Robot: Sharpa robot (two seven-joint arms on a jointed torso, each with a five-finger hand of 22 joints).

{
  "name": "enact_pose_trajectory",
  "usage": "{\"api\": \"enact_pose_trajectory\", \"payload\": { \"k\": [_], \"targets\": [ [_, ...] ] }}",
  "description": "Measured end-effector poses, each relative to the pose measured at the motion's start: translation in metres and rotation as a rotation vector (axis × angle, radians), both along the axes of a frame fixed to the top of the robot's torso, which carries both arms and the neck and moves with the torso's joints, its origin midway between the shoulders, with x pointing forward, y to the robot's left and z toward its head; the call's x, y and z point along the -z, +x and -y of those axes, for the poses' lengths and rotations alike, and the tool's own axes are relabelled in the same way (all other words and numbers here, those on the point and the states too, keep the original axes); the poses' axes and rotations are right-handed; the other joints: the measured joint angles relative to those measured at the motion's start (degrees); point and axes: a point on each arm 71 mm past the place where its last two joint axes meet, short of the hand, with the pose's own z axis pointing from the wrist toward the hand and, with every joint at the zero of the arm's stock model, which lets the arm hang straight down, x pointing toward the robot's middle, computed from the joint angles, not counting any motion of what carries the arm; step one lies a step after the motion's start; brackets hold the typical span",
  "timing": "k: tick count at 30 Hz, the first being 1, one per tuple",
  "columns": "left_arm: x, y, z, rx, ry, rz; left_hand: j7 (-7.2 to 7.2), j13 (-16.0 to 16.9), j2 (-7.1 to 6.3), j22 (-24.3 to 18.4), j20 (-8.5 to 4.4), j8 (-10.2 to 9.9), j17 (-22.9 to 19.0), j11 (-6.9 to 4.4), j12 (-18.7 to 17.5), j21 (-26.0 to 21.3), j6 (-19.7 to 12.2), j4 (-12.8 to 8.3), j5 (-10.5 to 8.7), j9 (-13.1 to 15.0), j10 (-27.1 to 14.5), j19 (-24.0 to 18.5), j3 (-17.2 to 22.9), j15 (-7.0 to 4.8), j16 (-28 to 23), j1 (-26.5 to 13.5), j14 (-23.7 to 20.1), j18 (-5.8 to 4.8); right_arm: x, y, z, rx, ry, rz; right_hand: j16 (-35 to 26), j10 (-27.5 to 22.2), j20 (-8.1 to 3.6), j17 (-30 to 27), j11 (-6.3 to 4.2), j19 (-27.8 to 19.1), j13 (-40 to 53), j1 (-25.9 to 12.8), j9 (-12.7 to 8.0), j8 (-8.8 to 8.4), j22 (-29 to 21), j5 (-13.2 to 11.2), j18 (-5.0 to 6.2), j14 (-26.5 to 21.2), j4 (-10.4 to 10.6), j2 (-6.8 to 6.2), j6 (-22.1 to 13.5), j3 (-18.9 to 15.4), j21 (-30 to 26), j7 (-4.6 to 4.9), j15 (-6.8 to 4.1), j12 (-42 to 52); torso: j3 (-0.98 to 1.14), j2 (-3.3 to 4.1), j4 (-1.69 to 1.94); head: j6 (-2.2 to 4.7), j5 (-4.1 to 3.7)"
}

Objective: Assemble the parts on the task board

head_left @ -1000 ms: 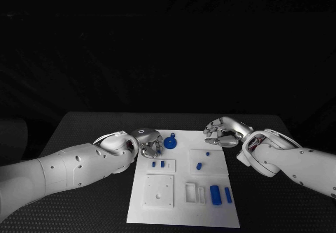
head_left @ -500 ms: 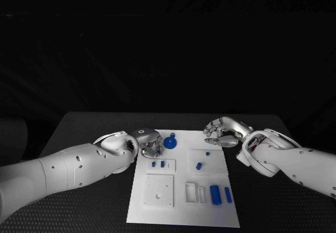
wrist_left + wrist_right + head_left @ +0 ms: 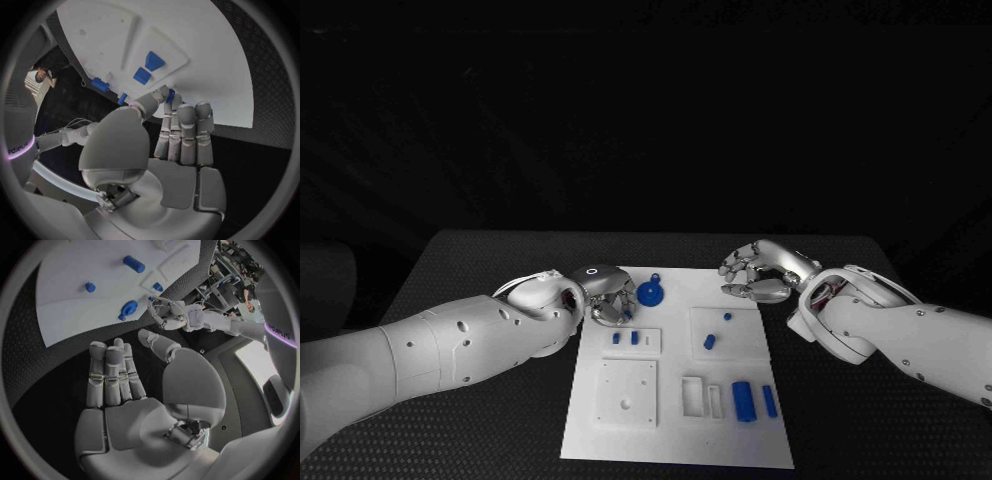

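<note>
1. The left hand pinches a small blue part at the white board's far left edge — probably light, stiff and slippery, so grip its sides.
2. The right hand hovers empty, fingers loosely apart — off the board's far right corner.

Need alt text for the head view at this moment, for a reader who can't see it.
A white task board with small blue parts lies on a black table between two white robot arms. The left hand hangs over the board's far left corner; the right hand hovers by its far right edge, fingers curled.
</note>
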Motion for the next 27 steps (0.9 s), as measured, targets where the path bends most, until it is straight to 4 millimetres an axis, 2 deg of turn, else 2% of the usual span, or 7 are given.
{"api": "enact_pose_trajectory", "payload": {
  "k": [8, 27],
  "targets": [
    [0.001, -0.0003, 0.0035, 0.005, -0.002, -0.003, 0.0, 0.0, 0.0, -0.01, 0.01, 0.0, -0.05, 0.0, -0.01, 0.0, 0.0, 0.1, 0.22, -0.06, 0.0, 0.0, 0.1, 0.0, 0.0, 0.01, 0.01, 0.0, 0.0, 0.0, -0.0003, -0.001, 0.0, 0.0, 0.0, 0.07, 0.07, 0.0, 0.23, -0.06, 0.0, 0.0, 0.0, 0.0, 0.0, 0.0, 0.01, -0.06, 0.0, 0.0, 0.0, 0.0, 0.02, 0.0, 0.06, 0.0, -0.02, 0.01, 0.01, -0.03, -0.03],
    [0.0031, 0.0005, 0.0043, -0.004, 0.006, -0.014, 0.04, 0.04, 0.22, -0.02, 0.03, -0.01, -0.05, -0.01, -0.25, 0.0, 0.04, 0.09, 0.2, 0.0, 0.01, 0.01, 0.09, 0.02, 0.0, -0.21, 0.01, 0.0, -0.0001, -0.0001, -0.0001, -0.001, 0.0, 0.0, 0.0, 0.25, -0.03, 0.0, 0.01, 0.23, -0.04, 0.0, -0.05, 0.0, 0.01, 0.0, 0.0, -0.06, 0.0, 0.0, -0.11, 0.0, 0.02, 0.11, 0.06, 0.0, 0.02, 0.01, -0.01, -0.04, -0.12]
  ]
}}
